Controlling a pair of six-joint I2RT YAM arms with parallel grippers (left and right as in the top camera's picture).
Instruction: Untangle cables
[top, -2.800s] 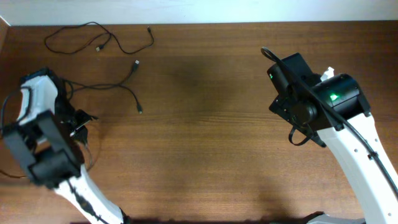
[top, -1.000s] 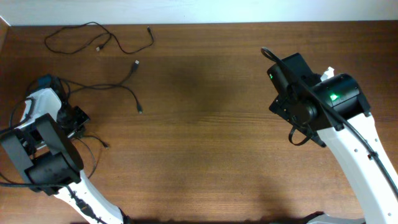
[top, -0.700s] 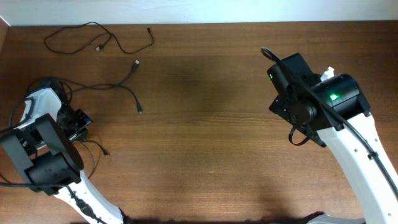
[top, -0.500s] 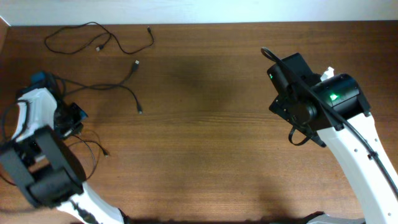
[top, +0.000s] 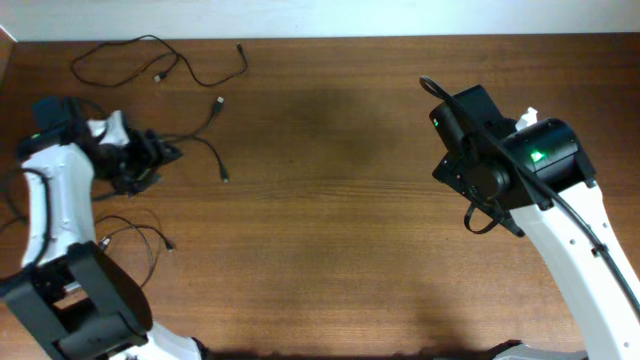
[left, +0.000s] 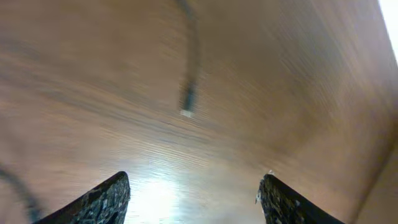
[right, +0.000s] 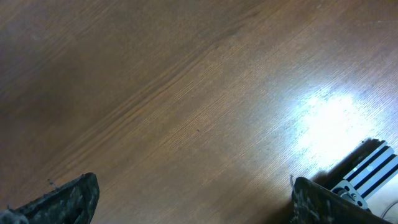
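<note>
Brown wood-grain table (top: 330, 200), grain running lengthwise, fills nearly the whole overhead view. Pale wall strip (top: 320, 18) along the far edge. Small white tab (top: 528, 115) toward the right side, part of my right arm. Right wrist view: bright glare on the tabletop, plus a ribbed black-and-white object (right: 370, 171) at the lower right corner, cut off by the frame. Left wrist view is blurred, with glare low on the wood.
</note>
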